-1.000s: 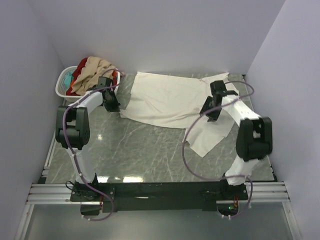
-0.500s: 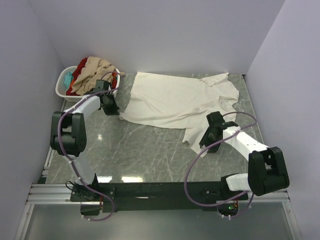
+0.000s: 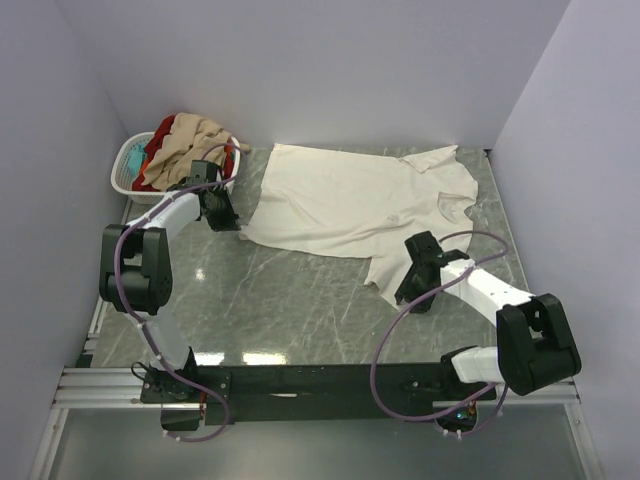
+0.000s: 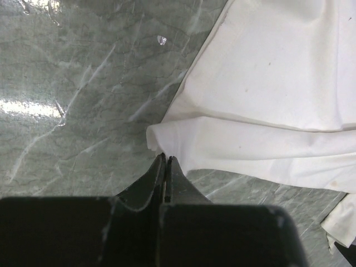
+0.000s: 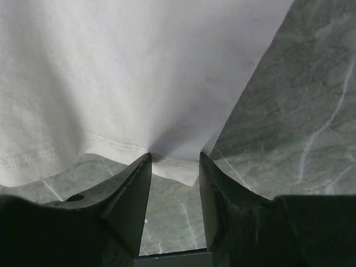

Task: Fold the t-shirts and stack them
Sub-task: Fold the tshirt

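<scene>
Right gripper, grey-green marble tabletop, lavender walls

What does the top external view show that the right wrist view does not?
Only the top external: the laundry basket heaped with tan, red and teal shirts, and the left gripper at a corner of the cream t-shirt. Only the right wrist: the stitched hem close up, its corner between the fingers of the open right gripper. Both: the cream t-shirt, the right gripper, the marble table.

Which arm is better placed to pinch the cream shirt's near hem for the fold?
Right. The right gripper is open with the hem of the cream shirt between its fingers; the left gripper is shut at the shirt's left corner.
</scene>
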